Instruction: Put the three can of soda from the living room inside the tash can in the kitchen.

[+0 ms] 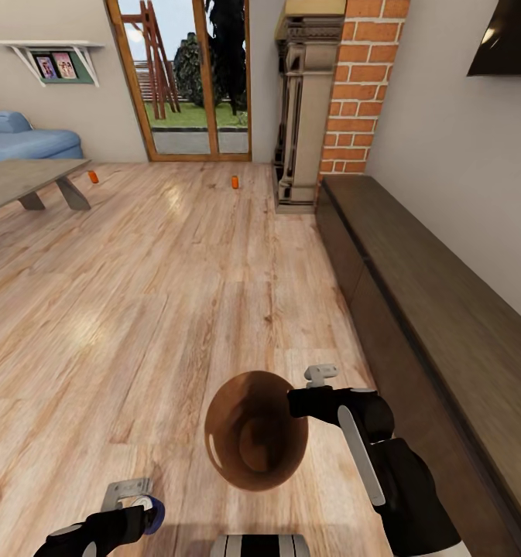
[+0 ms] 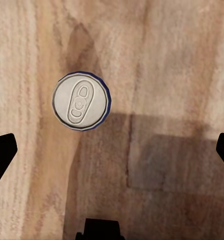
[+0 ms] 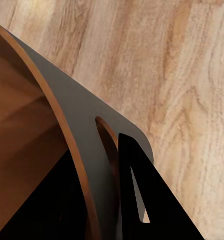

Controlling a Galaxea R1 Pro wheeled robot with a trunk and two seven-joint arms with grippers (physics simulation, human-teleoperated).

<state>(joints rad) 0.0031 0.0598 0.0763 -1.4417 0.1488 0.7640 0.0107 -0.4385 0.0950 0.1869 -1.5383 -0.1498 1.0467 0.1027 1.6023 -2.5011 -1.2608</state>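
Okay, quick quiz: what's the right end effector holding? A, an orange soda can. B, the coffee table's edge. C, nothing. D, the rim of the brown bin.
D: the right end effector is clamped on the rim of the brown bin, with a finger against its wall in the right wrist view.

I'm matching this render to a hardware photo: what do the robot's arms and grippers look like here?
Both arms are glossy black with rounded segments. The right arm carries a white strip along its forearm and ends in a right gripper with black fingers and a pale grey, flat bracket beside them. The left gripper has similar black fingers and a light grey metal bracket on a black wrist. In the wrist views the fingers render as black silhouettes. No cables or markings are visible.
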